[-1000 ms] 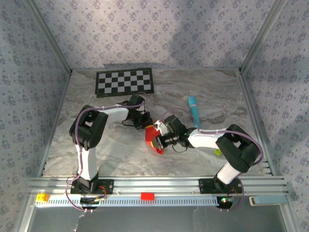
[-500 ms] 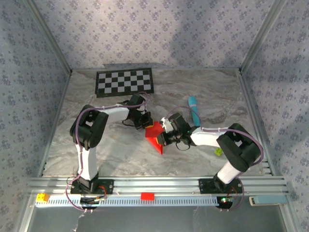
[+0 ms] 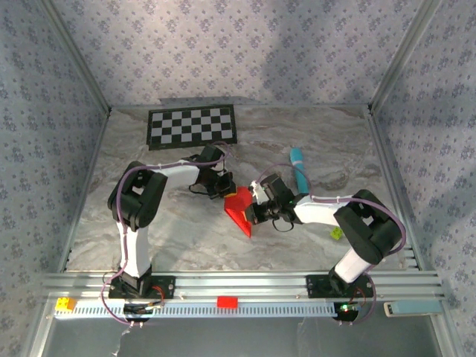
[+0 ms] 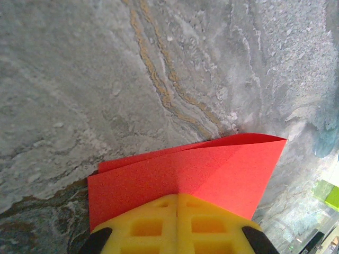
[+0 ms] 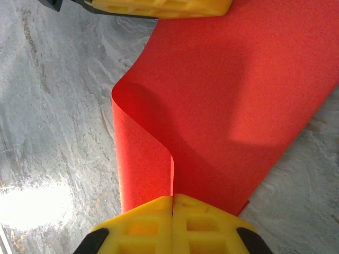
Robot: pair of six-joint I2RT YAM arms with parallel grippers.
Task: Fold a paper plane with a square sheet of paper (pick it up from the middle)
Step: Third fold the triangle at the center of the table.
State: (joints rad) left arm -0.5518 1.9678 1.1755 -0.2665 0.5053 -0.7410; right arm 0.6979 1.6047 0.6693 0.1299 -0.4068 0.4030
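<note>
Marbled tabletop [image 3: 149, 230], mid-table: square sheet of paper [image 3: 239, 208] doubled over and pinched from two sides.

At about 11 o'clock of the paper, left gripper [image 3: 221, 190] clamped shut on its far corner; at about 3 o'clock, right gripper [image 3: 256, 211] clamped shut on the side edge, yellow fingers [image 5: 143, 225] pressed together over red. Long axis of the folded sheet roughly 11 to 5 o'clock, tip toward the near edge. Fold loose, bowed open beside the right fingers, not yet creased. Likely next: flattening along that axis, both pincers equally close, the right one better placed for the 5 o'clock end.
</note>
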